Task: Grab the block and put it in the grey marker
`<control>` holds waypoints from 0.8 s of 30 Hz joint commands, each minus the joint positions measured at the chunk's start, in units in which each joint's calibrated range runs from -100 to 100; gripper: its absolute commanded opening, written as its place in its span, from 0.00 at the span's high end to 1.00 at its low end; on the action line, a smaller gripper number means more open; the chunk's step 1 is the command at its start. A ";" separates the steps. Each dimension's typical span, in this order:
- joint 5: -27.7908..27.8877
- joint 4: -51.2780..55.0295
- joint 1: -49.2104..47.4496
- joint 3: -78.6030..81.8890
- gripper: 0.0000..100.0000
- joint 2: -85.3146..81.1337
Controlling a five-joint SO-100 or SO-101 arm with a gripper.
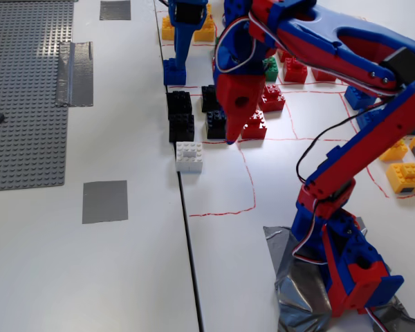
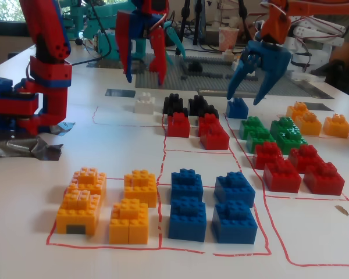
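Observation:
The white block point(image 1: 189, 156) point(image 2: 144, 103) sits on the table at the end of the black brick row, beside the table seam. The grey marker point(image 1: 105, 201) point(image 2: 119, 93) is a flat matte square on the neighbouring table, apart from the block. My red and blue gripper point(image 1: 226, 133) point(image 2: 145, 78) hangs open in the air with nothing between its fingers. In one fixed view it is over the black bricks point(image 1: 216, 123), just right of the block. In the other it hovers directly above the block.
Red point(image 1: 252, 124), green, blue point(image 2: 186, 203) and yellow point(image 2: 87, 200) bricks fill red-lined squares. Another arm's blue gripper point(image 1: 177, 62) point(image 2: 255, 81) hangs over a blue brick point(image 2: 237, 108). A studded grey baseplate point(image 1: 21, 104) with a silver tape strip point(image 1: 74, 73) lies far left. A second grey patch point(image 1: 115, 10) sits at the top.

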 commanded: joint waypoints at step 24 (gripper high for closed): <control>-1.90 -1.43 -6.32 -12.08 0.72 12.82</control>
